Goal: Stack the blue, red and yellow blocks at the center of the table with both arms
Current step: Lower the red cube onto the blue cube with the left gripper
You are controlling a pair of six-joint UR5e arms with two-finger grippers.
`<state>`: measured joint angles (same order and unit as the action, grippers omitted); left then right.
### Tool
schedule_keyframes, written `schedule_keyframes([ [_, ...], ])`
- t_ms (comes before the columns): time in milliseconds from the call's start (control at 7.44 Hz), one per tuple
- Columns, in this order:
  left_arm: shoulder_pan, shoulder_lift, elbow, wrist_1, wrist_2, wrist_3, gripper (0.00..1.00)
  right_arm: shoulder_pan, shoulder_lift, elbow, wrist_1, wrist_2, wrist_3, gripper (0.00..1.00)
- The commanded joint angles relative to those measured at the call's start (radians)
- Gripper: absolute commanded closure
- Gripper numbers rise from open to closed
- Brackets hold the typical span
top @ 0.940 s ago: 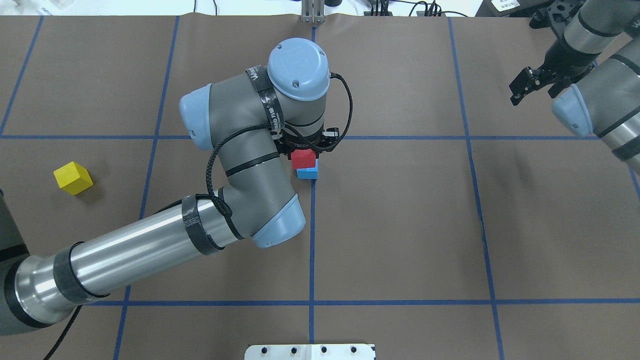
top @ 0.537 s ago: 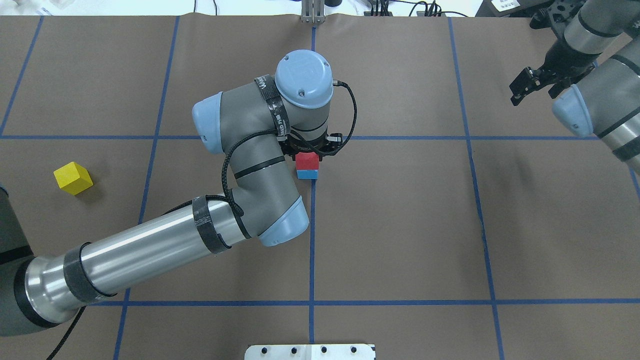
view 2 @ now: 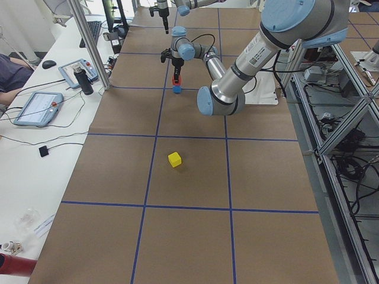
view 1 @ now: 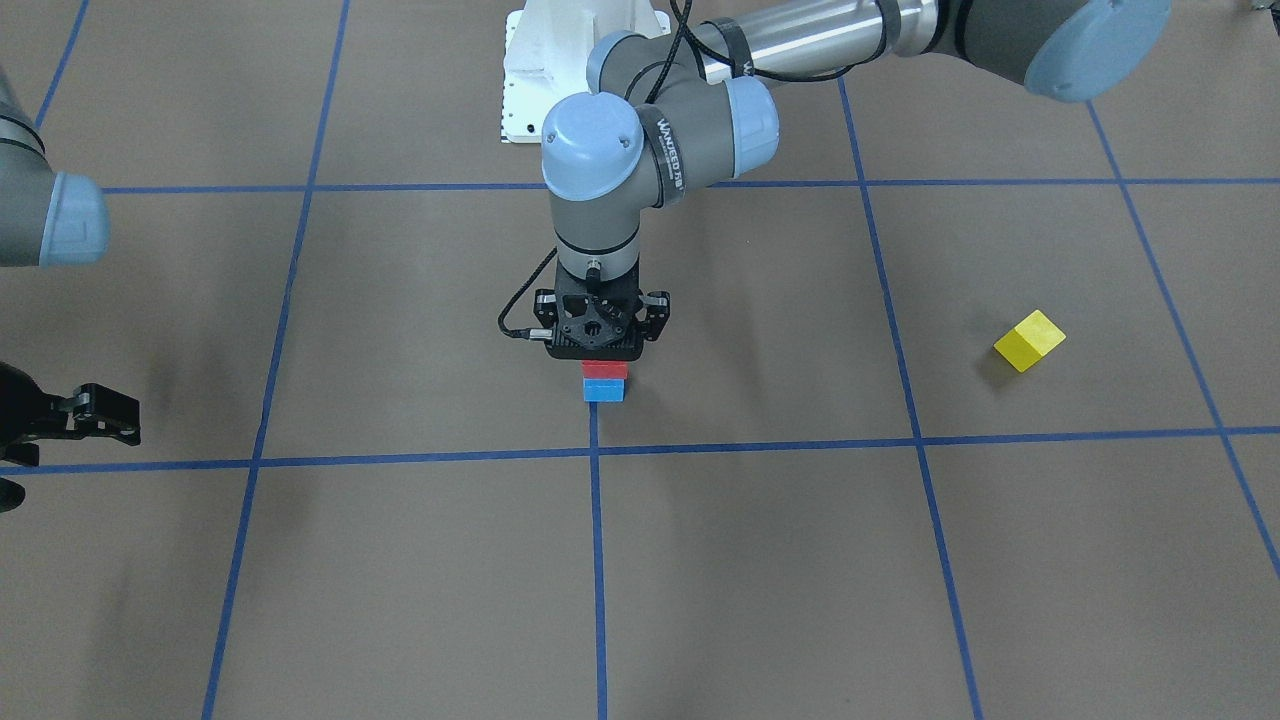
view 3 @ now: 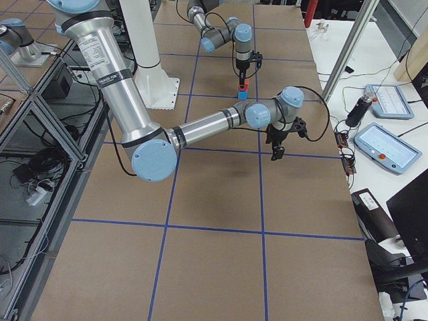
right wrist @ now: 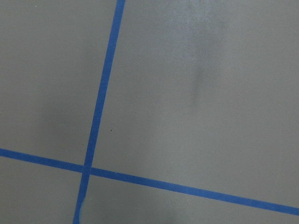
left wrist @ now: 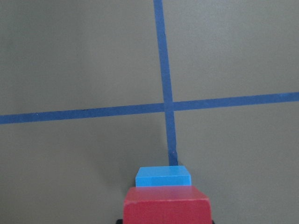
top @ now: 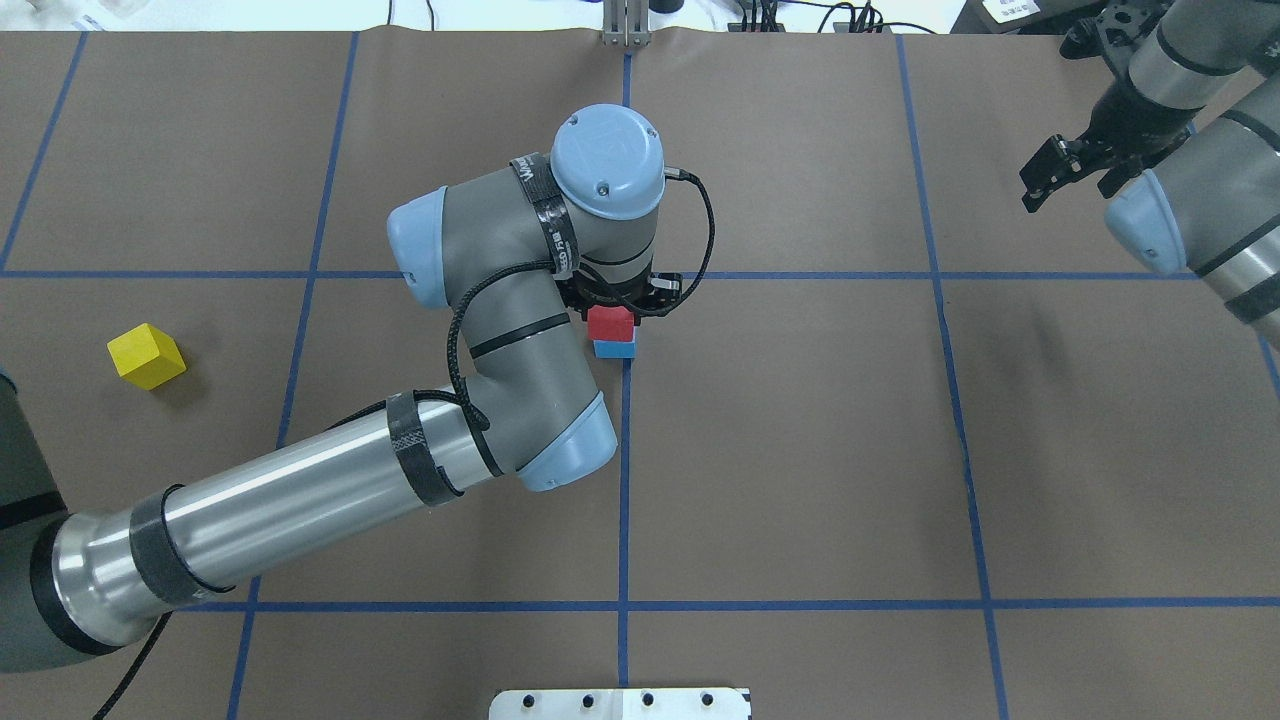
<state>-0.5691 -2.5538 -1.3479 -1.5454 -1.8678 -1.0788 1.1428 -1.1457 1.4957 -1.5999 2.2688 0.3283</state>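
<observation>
The red block sits squarely over the light blue block at the table's middle tape crossing. My left gripper points straight down and is shut on the red block, with the blue block right under it. In the left wrist view the red block fills the bottom edge and the blue block peeks out beyond it. The yellow block lies alone far out on the left side. My right gripper hangs open and empty over the far right.
A white bolted pedestal stands at the table's near edge. Tablets, cables and a person's arm are at a side desk beyond the table's far edge. The right wrist view shows only bare table and tape lines.
My left arm has moved slightly down, bringing the red block closer to the blue block. The right arm and yellow block have not moved.
</observation>
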Motion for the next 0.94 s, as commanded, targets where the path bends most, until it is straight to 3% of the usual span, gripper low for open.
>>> schedule_keyframes([
  [0,0.000,0.000,0.006,-0.001,-0.001,0.000,1.00,0.000,0.001,0.000,0.000,0.000,-0.002,0.01],
  [537,-0.002,0.000,0.007,-0.008,-0.001,-0.004,0.99,0.000,0.000,-0.005,0.000,0.000,-0.003,0.01],
  [806,-0.003,0.000,0.012,-0.025,-0.001,-0.003,0.94,0.000,0.000,-0.005,0.000,0.000,-0.003,0.01],
])
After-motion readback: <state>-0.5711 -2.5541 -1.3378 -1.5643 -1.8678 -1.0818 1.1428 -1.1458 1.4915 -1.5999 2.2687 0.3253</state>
